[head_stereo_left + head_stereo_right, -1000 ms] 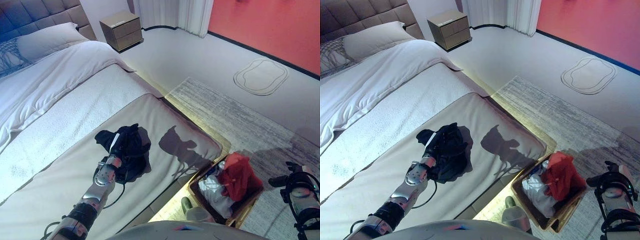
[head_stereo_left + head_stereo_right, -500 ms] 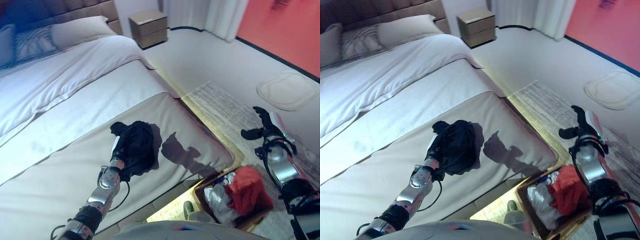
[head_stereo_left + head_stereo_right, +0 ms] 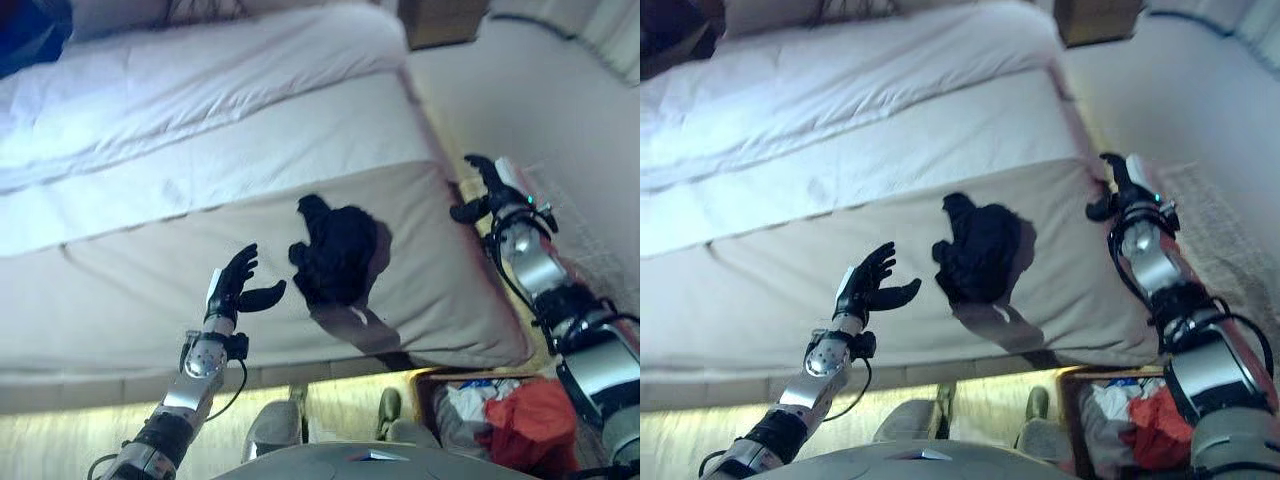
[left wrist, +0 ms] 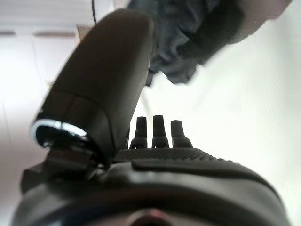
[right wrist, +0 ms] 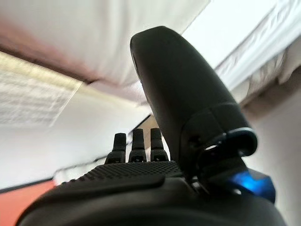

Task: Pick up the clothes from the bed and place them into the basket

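My left robot hand (image 3: 236, 290) is raised over the beige cover at the foot of the bed (image 3: 120, 280), fingers spread and straight, thumb standing out to the side, with nothing in it. Just beside it, toward the bed's right edge, the black garment (image 3: 335, 252) lies crumpled on that same cover, apart from my fingers; in my left wrist view its dark folds (image 4: 188, 42) show past the thumb and the row of straight fingertips, not touched by them. My right robot hand (image 3: 482, 190) is up near the right edge of the bed, at the corner of the beige cover, also with fingers extended and thumb out, holding nothing; its own wrist view shows the thumb, the fingertips and the pale bedding and floor beyond. Down on the floor by the foot of the bed, under my right arm, stands the basket (image 3: 432, 384), and in it I can see a red piece of clothing (image 3: 530, 425) on top of some white cloth (image 3: 465, 405). Further up the bed the white duvet (image 3: 200, 90) lies across the mattress, and a wooden nightstand (image 3: 445, 20) shows at the head end, beside the bed
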{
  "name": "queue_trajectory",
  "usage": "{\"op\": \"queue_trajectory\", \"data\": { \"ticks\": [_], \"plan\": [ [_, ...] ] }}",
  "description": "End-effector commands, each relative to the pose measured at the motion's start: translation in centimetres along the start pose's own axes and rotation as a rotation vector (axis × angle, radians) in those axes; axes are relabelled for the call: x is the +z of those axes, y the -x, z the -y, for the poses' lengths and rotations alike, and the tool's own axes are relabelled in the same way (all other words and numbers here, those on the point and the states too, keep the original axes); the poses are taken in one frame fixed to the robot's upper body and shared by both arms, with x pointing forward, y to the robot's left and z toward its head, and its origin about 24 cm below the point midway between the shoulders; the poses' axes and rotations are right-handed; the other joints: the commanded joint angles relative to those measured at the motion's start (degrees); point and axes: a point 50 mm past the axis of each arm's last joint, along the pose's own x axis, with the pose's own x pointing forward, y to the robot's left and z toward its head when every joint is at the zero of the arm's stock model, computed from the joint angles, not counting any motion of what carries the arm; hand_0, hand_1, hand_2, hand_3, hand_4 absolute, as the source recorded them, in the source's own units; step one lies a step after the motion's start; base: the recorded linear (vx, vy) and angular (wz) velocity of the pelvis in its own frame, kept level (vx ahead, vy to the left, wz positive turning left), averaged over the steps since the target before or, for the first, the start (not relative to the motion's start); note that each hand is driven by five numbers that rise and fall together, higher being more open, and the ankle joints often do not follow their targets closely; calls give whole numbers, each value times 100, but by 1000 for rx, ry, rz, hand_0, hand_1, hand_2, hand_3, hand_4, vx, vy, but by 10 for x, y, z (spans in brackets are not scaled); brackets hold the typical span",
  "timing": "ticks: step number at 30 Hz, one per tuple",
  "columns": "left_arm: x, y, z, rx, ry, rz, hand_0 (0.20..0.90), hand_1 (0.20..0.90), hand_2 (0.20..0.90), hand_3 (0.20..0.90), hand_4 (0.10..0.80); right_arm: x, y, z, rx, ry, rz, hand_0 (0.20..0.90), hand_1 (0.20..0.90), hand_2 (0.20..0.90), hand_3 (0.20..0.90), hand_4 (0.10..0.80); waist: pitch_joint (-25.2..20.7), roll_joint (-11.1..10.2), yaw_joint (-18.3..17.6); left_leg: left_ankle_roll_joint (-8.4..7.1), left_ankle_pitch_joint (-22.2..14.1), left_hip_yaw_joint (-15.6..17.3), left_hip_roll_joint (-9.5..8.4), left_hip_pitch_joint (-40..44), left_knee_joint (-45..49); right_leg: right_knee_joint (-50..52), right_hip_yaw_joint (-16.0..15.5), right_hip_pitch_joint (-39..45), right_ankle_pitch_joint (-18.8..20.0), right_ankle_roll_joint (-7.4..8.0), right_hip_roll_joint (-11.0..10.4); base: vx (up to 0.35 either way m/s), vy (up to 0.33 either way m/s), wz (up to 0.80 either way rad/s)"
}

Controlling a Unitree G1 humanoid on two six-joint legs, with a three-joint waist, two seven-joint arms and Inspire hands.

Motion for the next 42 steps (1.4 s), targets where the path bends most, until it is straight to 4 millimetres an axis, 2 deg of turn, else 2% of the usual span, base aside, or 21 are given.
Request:
{"op": "queue_trajectory", "data": {
  "ticks": [1,4,7,8,9,15,20,23,27,30,31,32,35,42],
  "plan": [
    [61,-13,-12,2,42,314,900,900,900,900,800,67,-15,47,-161,23,221,900,900,900,900,800,349,-298,230,73,-1286,-79,-302,-228,1296,1449,-145,-462,-820,-409,-296,-74,64,31],
    [67,-9,-8,-16,66,360,900,900,900,900,800,84,-20,53,-179,80,241,900,900,900,900,800,721,-149,455,128,-1312,-303,-475,-689,1699,2004,-223,-852,-998,-490,-413,-62,80,28],
    [72,-7,-7,-25,69,386,900,900,900,900,800,91,-23,59,-185,107,236,900,900,900,900,800,917,-80,562,167,-1342,-375,-575,-993,1985,2340,-271,-1101,-1091,-518,-489,-50,58,32],
    [74,-7,-8,-28,71,398,900,900,900,900,800,93,-24,61,-186,118,227,900,900,900,900,800,1004,-55,607,193,-1362,-402,-615,-1118,2099,2498,-288,-1222,-1128,-523,-532,20,19,27],
    [76,-7,-9,-25,75,407,900,900,900,900,800,94,-26,61,-182,128,216,900,900,900,900,800,1092,-40,670,198,-1534,-418,-639,-1166,2262,2709,-250,-1283,-1304,-498,-549,24,8,29],
    [85,-3,-13,-25,93,443,900,900,900,900,800,95,-31,52,-127,181,161,900,900,900,900,800,1195,61,926,338,-1679,-468,-806,-1947,2876,3408,-403,-1973,-1468,-530,-727,14,10,29],
    [89,1,-9,-66,101,467,900,900,900,900,800,91,-34,45,-70,226,98,900,900,900,900,800,1195,163,1072,417,-1655,-513,-883,-2500,3104,3738,-434,-2525,-1488,-504,-790,-12,2,12],
    [93,3,-7,-79,108,482,900,900,900,900,800,82,-36,42,-21,264,38,900,900,900,900,800,1195,228,1134,448,-1622,-540,-905,-2733,3150,3850,-434,-2756,-1511,-501,-785,-27,9,10],
    [97,4,-8,-81,118,492,900,900,900,900,800,69,-37,36,71,287,-52,900,900,900,900,800,1195,302,1194,500,-1622,-538,-930,-2999,3281,3988,-449,-3015,-1530,-515,-772,-32,-5,11],
    [100,5,-11,-85,110,498,900,900,900,900,800,67,-38,34,144,273,-83,900,900,900,900,800,1195,297,1244,521,-1640,-559,-935,-3153,3388,4063,-471,-3148,-1532,-527,-762,-35,-32,7],
    [100,5,-11,-90,106,501,900,900,900,900,800,69,-38,34,139,253,-71,519,519,519,455,355,1195,290,1263,524,-1648,-572,-936,-3188,3427,4080,-477,-3177,-1524,-523,-753,-32,-43,1],
    [101,5,-12,-92,102,505,900,900,900,900,800,71,-38,34,124,239,-55,300,300,300,200,100,1195,279,1272,530,-1655,-572,-930,-3200,3441,4086,-479,-3187,-1522,-526,-744,-34,-39,-1],
    [104,6,-12,-96,95,516,900,900,900,900,800,81,-39,39,60,174,-5,300,300,300,200,100,1195,238,1267,531,-1694,-566,-912,-3221,3504,4117,-476,-3193,-1529,-530,-711,-39,-28,-3],
    [104,6,-9,-87,96,525,900,900,900,900,800,88,-39,50,-46,132,51,300,300,300,200,100,1195,157,1164,531,-1713,-504,-842,-3030,3417,3967,-464,-2999,-1490,-523,-647,-41,-6,-6]
  ]
}}
